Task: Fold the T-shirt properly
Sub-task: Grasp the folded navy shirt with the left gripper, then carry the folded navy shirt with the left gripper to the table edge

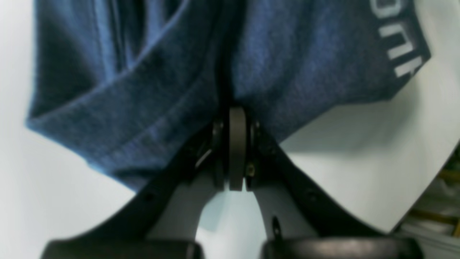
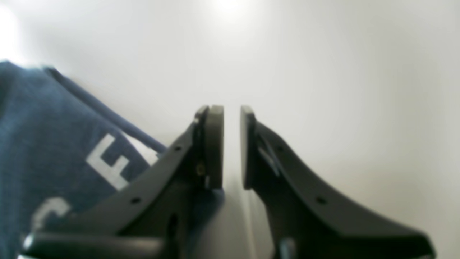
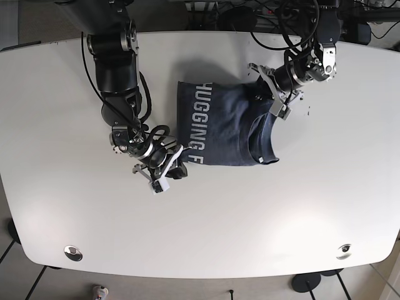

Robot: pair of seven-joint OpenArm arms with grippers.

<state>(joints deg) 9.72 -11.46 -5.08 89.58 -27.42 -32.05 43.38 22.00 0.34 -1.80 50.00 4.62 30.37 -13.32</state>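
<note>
I'm pinching the T-shirt [image 3: 225, 125] with my left gripper [image 1: 237, 118]
Right gripper [image 2: 231, 144] is sitting narrowly parted, empty, beside the shirt on the table [image 3: 312, 200].

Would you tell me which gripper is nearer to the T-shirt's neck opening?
Left. The left gripper is clamped on the T-shirt near its collar; the right gripper sits nearly shut at the opposite, lettered edge.

Soft heathered blue cloth T-shirt [image 3: 225, 125], smooth glossy white table [image 3: 200, 219]
</note>
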